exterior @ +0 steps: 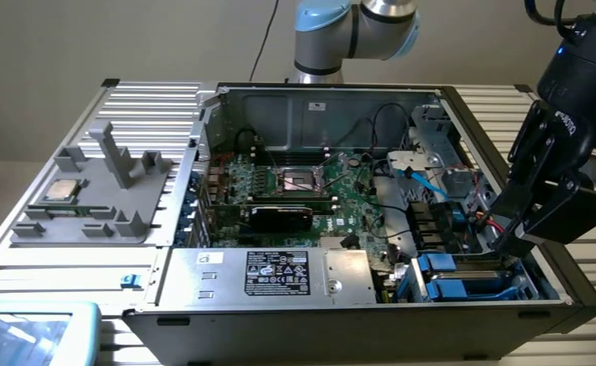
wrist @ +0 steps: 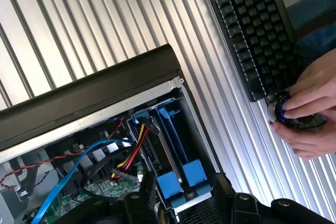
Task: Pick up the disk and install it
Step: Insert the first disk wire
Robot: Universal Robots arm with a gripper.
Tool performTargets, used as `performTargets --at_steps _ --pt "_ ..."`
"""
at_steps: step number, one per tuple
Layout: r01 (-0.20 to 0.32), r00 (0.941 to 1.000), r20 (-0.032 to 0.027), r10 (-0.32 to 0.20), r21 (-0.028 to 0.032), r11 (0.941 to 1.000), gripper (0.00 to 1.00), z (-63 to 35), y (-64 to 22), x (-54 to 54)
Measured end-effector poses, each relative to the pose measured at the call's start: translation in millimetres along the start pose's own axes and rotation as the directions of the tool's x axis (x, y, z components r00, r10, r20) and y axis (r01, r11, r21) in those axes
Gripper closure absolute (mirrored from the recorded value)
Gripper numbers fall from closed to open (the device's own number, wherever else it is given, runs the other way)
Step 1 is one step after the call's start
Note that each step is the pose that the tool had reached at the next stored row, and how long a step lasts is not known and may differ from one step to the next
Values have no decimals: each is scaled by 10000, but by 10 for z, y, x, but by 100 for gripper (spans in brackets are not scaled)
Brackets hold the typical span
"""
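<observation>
- my claw (exterior: 510, 242) (wrist: 181, 205) hangs spread wide over the front corner of the case (exterior: 318, 114), at the exterior view's right.
- the disk (exterior: 450, 267) (wrist: 176, 181) sits in the drive bay in that corner, just below me, its blue tabs facing up.
- in the wrist view those tabs lie between my two fingers (wrist: 140, 200); i cannot tell if they touch.
- a hand (wrist: 310, 103) rests on a knob beside a keyboard (wrist: 247, 24) on the table (wrist: 79, 24).

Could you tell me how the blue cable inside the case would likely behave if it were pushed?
The blue cable loops in loose curves, so it probably flexes aside. It looks thin, so likely light. It runs beside coloured wires, so it may snag.
</observation>
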State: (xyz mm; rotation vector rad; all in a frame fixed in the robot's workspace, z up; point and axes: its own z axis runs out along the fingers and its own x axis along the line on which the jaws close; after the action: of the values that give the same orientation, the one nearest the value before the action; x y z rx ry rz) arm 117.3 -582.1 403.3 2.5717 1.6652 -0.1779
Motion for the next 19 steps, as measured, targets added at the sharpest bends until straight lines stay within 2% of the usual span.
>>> performTargets --at_steps 4,8,9,11,14,19 --pt "-1 10000 -25 1 9 10000 44 1 -6 -7" --pt "53 10000 -50 -53 -29 10000 44 9 -13 -59" --pt "109 9999 -55 -110 -55 9999 44 9 -11 -67" --pt "304 9995 -80 -305 -140 9994 44 11 -8 -74" --pt "832 9964 -114 -836 -309 9961 44 12 -7 -75" --pt "1696 9852 -143 -1707 -592 9837 44 12 -7 -75"
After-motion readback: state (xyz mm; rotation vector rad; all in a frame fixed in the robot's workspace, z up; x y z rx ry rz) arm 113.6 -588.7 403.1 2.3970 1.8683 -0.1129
